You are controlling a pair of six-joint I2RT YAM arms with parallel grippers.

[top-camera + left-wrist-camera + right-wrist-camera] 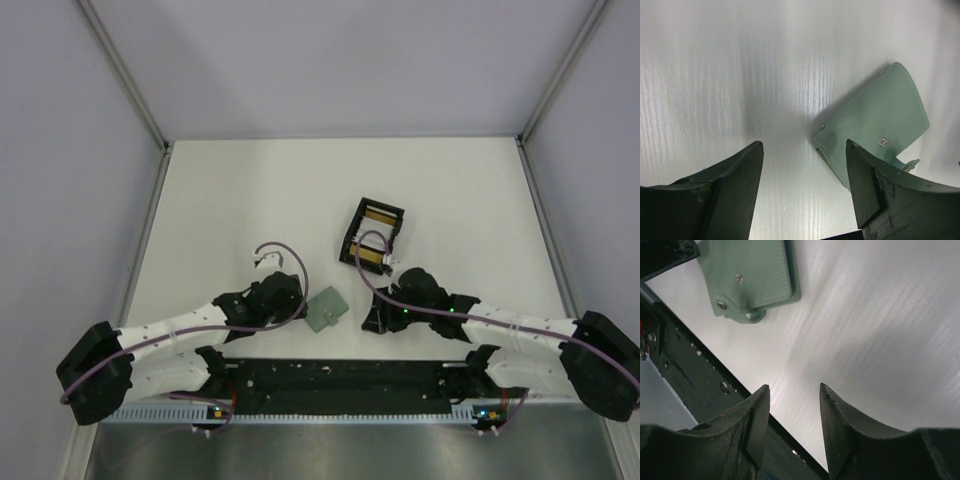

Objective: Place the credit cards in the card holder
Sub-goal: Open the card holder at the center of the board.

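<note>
a white surface [450, 200] lies between pale grey walls [60, 150], with a black rail [340, 378] along its lower edge in the top view. the sage-green card holder [325, 308] lies flat on the surface a little below the middle of that view, between the two arms, its green outside up and a snap button showing. the left end effector [288, 300] is just left of it, jaws wide apart with nothing between them; in the left wrist view the card holder [875, 120] is partly behind the right finger. the right end effector [383, 312] is to the right of the holder, jaws apart by a narrower gap, also holding nothing. a black box [373, 235] stands above it, with yellow-orange parts inside; i cannot tell if these are the credit cards
</note>
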